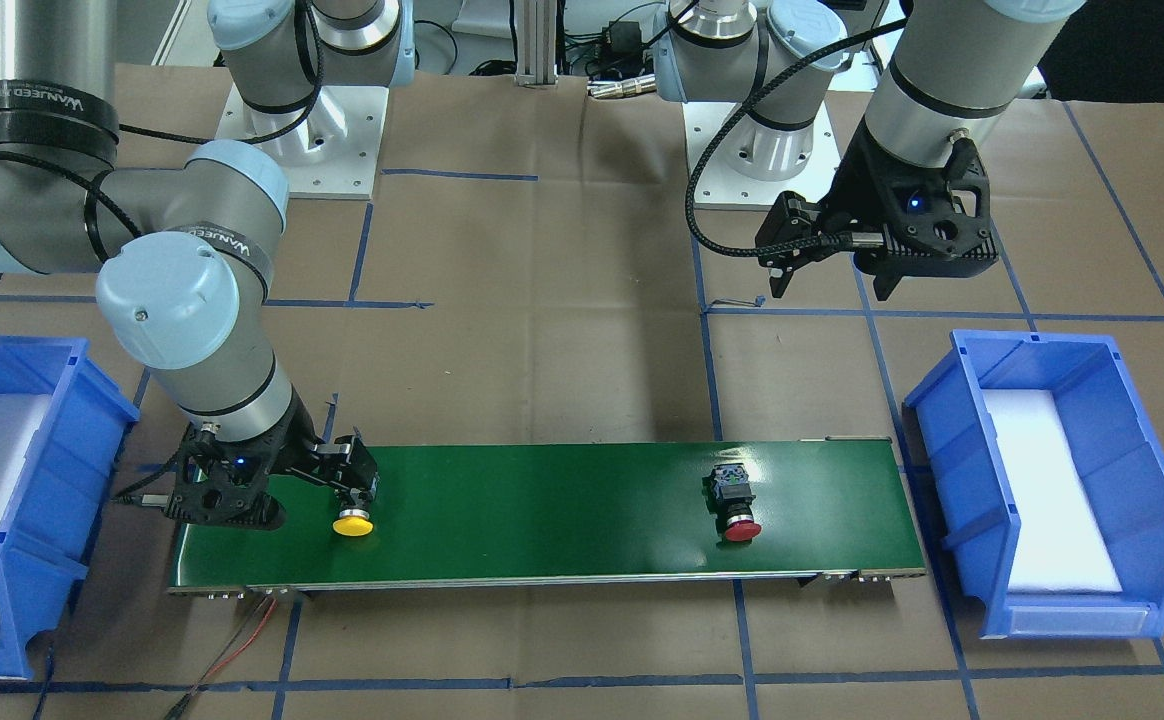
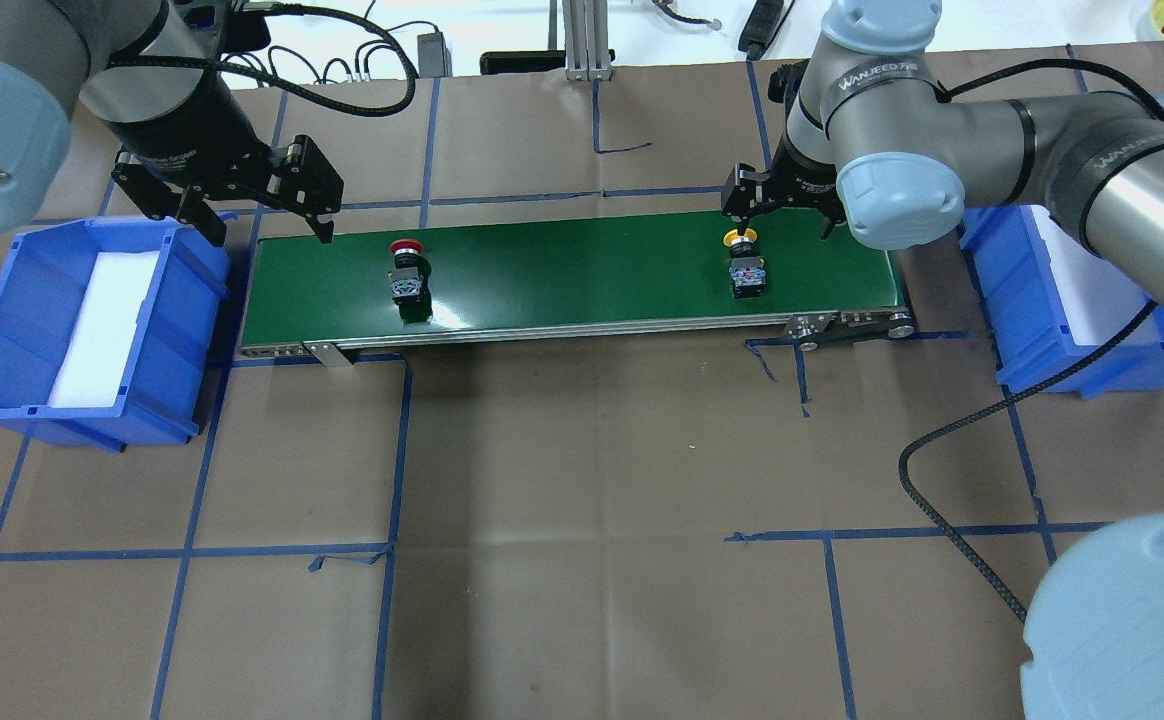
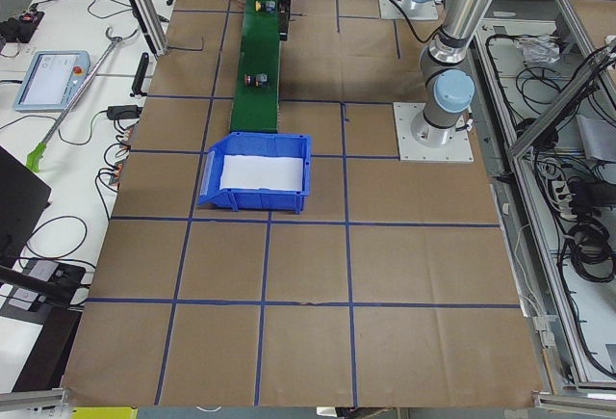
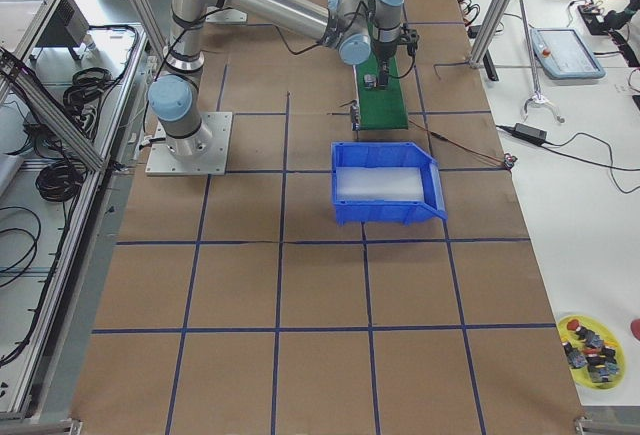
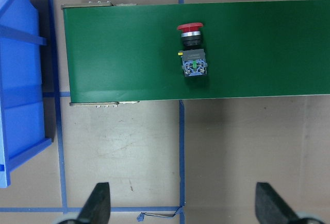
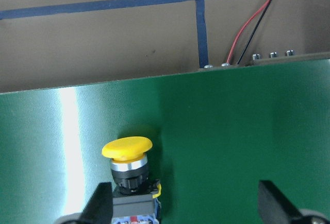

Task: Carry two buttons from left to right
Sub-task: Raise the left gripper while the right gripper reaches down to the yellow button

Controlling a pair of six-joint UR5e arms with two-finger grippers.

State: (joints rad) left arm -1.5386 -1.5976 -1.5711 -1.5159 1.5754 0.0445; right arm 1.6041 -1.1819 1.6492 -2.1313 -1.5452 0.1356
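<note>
Green conveyor belt (image 2: 582, 270), brown-papered table (image 2: 582, 480): yellow button (image 2: 745, 262) at overhead frame's right end, right gripper (image 6: 185, 206) fingers apart over it; red button (image 2: 407, 275) left, left gripper (image 2: 269, 232) spread nearby; neither binned yet

Two buttons: yellow-cap button (image 2: 745, 264) under right gripper (image 6: 186, 203), red-cap button (image 2: 407, 273) near left gripper (image 2: 268, 228). Two blue bins: left bin (image 2: 2, 340), right bin (image 2: 1032, 330). One green belt (image 2: 582, 280).
</note>
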